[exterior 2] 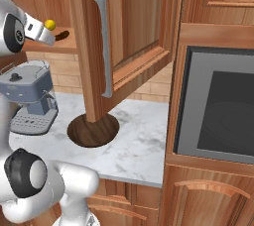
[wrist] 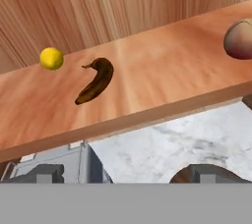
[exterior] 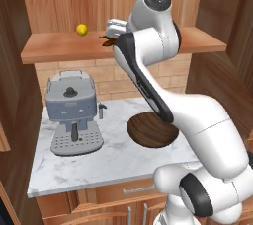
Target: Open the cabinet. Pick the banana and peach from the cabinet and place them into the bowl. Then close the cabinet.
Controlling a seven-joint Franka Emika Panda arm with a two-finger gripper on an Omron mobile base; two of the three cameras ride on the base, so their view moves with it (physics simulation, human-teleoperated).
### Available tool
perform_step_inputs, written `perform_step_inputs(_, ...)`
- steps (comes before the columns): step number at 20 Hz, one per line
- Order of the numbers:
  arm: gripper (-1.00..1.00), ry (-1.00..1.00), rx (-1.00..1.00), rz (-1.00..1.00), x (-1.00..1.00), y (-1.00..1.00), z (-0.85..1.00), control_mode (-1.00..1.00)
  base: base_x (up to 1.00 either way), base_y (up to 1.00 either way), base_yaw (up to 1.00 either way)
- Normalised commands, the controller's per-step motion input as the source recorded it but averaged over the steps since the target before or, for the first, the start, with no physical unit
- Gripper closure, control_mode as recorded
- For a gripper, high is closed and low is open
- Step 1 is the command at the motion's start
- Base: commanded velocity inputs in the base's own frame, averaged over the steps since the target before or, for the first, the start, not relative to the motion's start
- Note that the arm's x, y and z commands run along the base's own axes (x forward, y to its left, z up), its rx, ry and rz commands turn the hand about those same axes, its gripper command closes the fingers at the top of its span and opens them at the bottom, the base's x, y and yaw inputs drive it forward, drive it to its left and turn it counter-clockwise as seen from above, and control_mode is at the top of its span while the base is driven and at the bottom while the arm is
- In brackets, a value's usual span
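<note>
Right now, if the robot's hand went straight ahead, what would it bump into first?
Probably the cabinet shelf, at its front edge. The open hand aims at bare board between the brown banana and the peach, so likely neither fruit, though depth is hard to judge.

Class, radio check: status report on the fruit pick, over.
Gripper open, empty, short of shelf. Banana, peach lie on it. Cabinet door open; nothing between.

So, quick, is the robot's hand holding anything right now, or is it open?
Gripper: jaws open wide, holding nothing, facing the shelf of the cabinet.
</note>
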Motion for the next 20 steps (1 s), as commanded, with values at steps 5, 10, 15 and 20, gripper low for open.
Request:
perform_step_inputs(5,-1.00,0.01,-0.05,-0.03,0.56,0.04,-0.02,-1.00,0.00,0.00,0.00)
perform_step_inputs(10,-1.00,0.05,-0.06,0.00,0.72,0.04,-0.10,-1.00,0.00,0.00,0.00)
perform_step_inputs(15,-1.00,0.05,0.00,0.00,0.77,0.03,-0.17,-1.00,0.00,0.00,0.00)
perform_step_inputs(20,-1.00,0.05,0.00,0.00,0.79,0.28,-0.12,-1.00,0.00,0.00,0.00)
